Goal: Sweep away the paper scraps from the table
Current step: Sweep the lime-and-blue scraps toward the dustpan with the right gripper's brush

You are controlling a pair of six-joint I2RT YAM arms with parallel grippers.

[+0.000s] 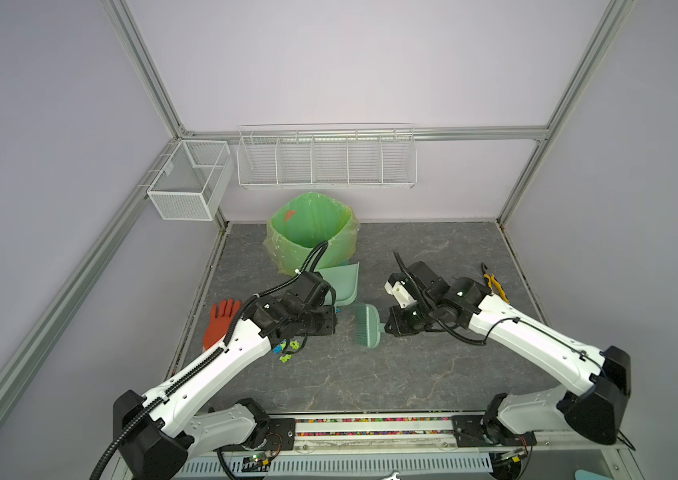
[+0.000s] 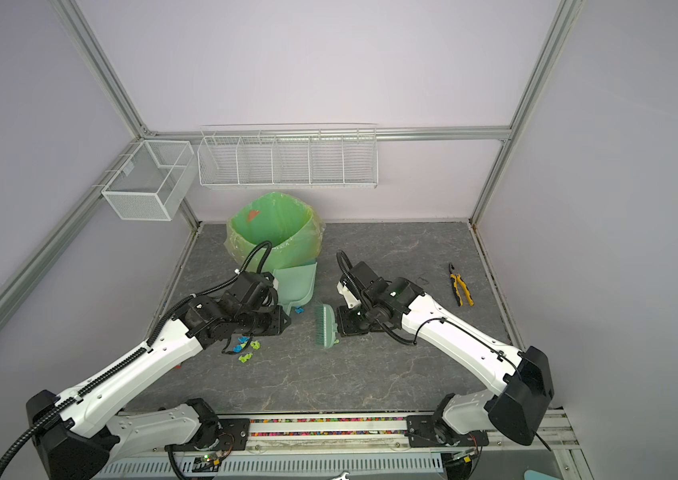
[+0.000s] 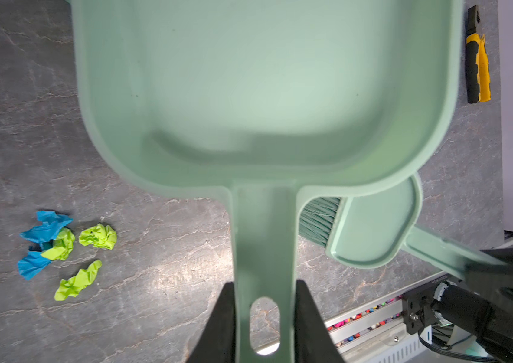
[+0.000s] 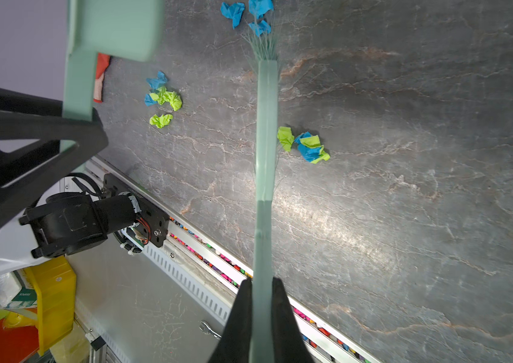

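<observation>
Left hand (image 3: 264,314) clamped narrow on the handle of a mint-green dustpan (image 3: 264,78), one black finger (image 3: 220,323) pressed to each side of the handle, close to its hanging hole. Right hand (image 4: 263,301) shut tight on the thin handle of a matching brush (image 1: 366,326), bristles turned toward the left arm.

Paper scraps (image 3: 60,248) loose on the tabletop (image 1: 412,374) in three clusters, none touching either hand.

First cluster (image 1: 287,349), blue and lime mixed: on the near side of the left hand, partly tucked under that wrist in both top views, well clear of the dustpan mouth.

Second cluster (image 2: 298,309), all blue: in the gap between the dustpan handle and the brush head, right at the bristle tips in the right wrist view.

Third cluster (image 4: 307,146), lime and blue: just beside the back of the brush, on the side away from the left arm. Mostly hidden under the brush and the right hand from above, with only a lime speck (image 2: 336,341) visible at the near end of the brush.

Dustpan mouth turned toward a green-lined bin (image 1: 310,232) at the back of the tabletop. Orange-red glove (image 1: 221,322) flat beside the left arm, on its outer side. Yellow-handled pliers (image 1: 495,286) beyond the right arm, well apart from every scrap.
</observation>
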